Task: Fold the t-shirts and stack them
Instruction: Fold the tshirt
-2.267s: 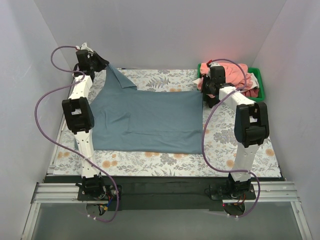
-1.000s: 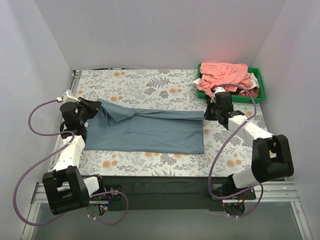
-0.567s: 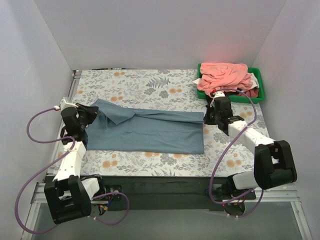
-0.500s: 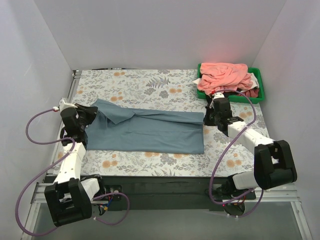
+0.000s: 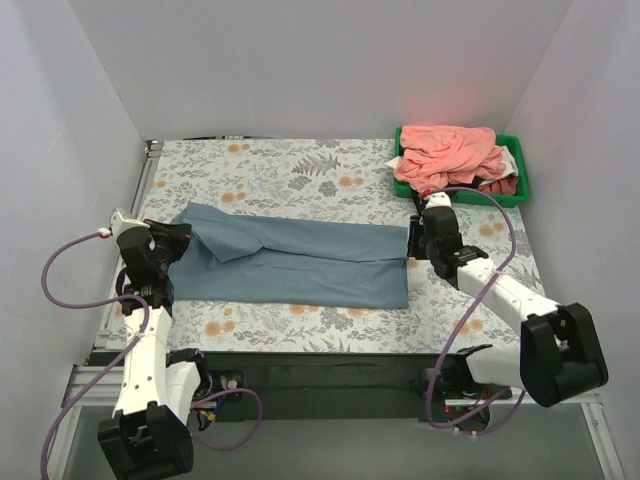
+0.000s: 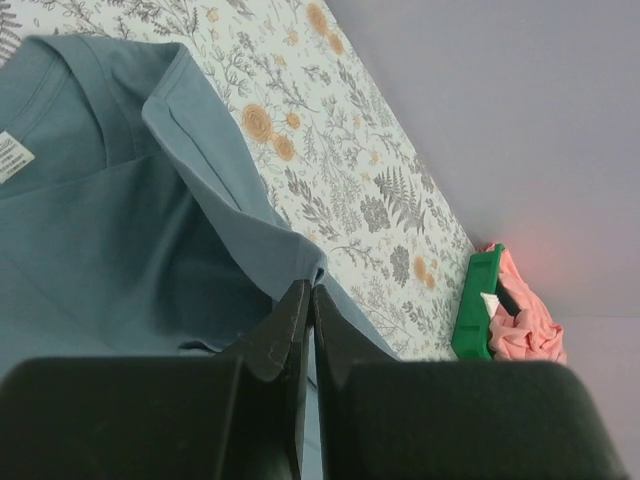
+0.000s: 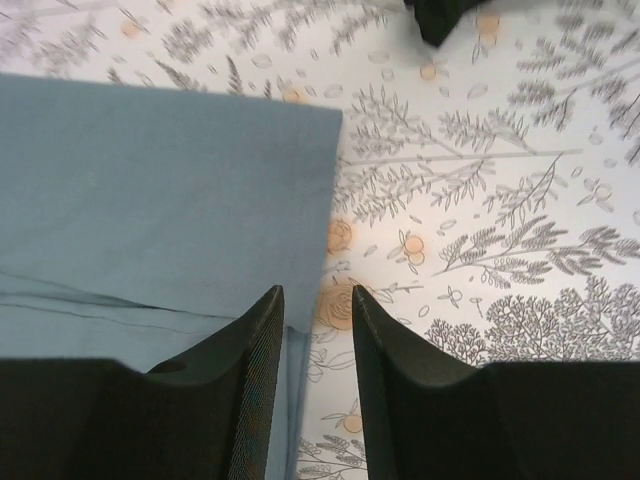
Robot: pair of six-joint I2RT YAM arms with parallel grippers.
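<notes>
Change: over the last second the right gripper (image 5: pixel 414 241) has opened and let go of the blue shirt (image 5: pixel 300 262); the left arm has drawn back toward the near-left corner, taking the shirt's left end with it.
Blue shirt: folded lengthwise into a long band, flat across the middle of the flowered cover (image 5: pixel 300 170), collar end to the left.
Collar: in the left wrist view, neckband (image 6: pixel 60 90) and a white label (image 6: pixel 12 157) face up.
Left gripper (image 6: pixel 306 300): fingers pressed together, pinching a raised fold of the shirt at its left end.
Right gripper (image 7: pixel 318 310): fingers apart over the shirt's right edge, one above cloth, one above the cover; nothing between them.
Other shirts: pink shirts (image 5: pixel 450 150) heaped in a green bin (image 5: pixel 523 178) at the far right corner, well apart from the blue shirt; a bit of white and dark red at the heap's right side.
</notes>
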